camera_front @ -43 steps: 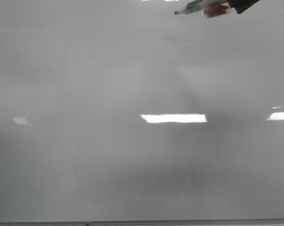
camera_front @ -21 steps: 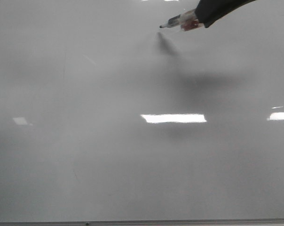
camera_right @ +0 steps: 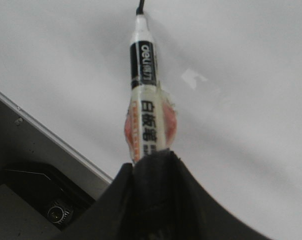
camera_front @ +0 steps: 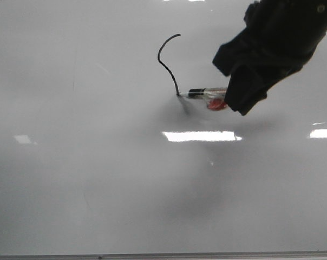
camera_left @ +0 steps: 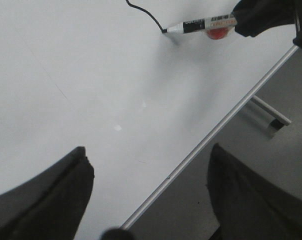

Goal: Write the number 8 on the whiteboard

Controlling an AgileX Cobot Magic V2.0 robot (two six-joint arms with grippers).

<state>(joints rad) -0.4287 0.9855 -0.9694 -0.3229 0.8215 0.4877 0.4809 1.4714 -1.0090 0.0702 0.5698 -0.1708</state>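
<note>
The whiteboard point(camera_front: 98, 179) fills the front view. My right gripper point(camera_front: 236, 100) is shut on a black-and-white marker point(camera_front: 204, 93) with a red patch on its barrel. The marker tip touches the board at the lower end of a thin black curved stroke point(camera_front: 164, 57), only an S-shaped part of the number 8. The stroke point(camera_left: 143, 11) and marker point(camera_left: 201, 24) also show in the left wrist view. In the right wrist view the marker point(camera_right: 143, 85) sticks out of the shut gripper point(camera_right: 151, 165), tip on the board point(camera_right: 241, 50). My left gripper point(camera_left: 148, 172) is open and empty over the board's edge.
A thin grey rail point(camera_front: 163, 255) runs along the board's bottom edge; it also shows in the left wrist view point(camera_left: 216, 130). Bright light reflections point(camera_front: 200, 136) lie on the board. A grey bracket point(camera_left: 271, 117) sits beyond the rail. A dark device point(camera_right: 36, 195) lies off the board's edge.
My right gripper has come down and left from the top edge with the marker. A black curved stroke now runs from upper right down to the tip; the board was blank before.
</note>
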